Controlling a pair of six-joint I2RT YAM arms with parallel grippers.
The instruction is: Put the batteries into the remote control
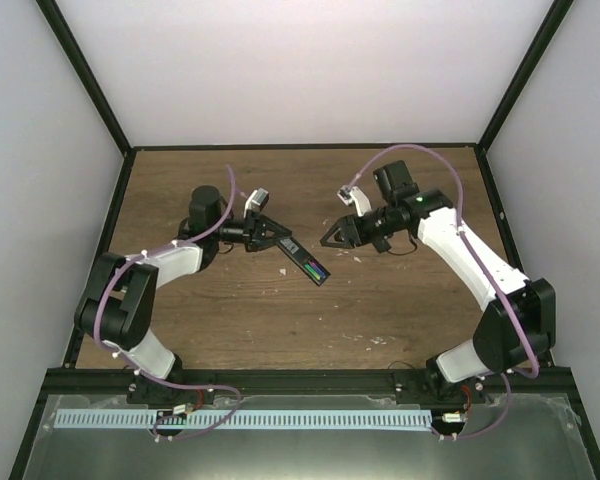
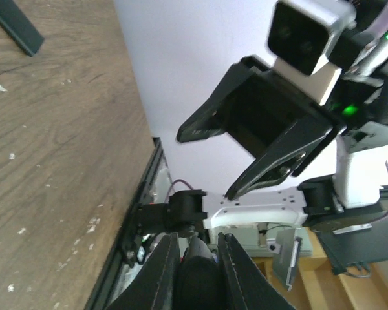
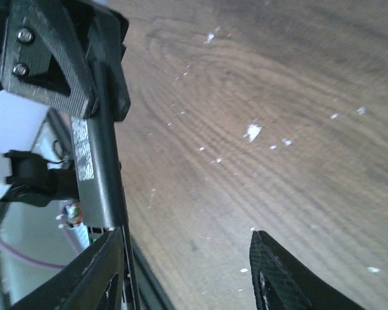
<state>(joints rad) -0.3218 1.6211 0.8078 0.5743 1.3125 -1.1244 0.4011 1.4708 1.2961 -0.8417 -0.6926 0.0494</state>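
Your left claw (image 1: 278, 238) is clamped on one end of the remote control (image 1: 305, 260), with the batteries (image 1: 315, 268) showing in its far end over the worktop (image 1: 380, 310). Your right claw (image 1: 330, 236) stands open and empty just beside it. A bump from it, or a tilt of the remote, could spill the seemingly uncovered batteries.

Robot test cell, probably part of a lab.
A wooden table (image 1: 280, 330) is enclosed by plain white panels (image 1: 300, 70) set in black frame struts (image 1: 85, 75). The left arm (image 1: 170, 262) and right arm (image 1: 470, 250), both cabled, are bolted at its near edge, where a slotted white cable strip (image 1: 240, 418) is laid on sheet metal (image 1: 540, 440).
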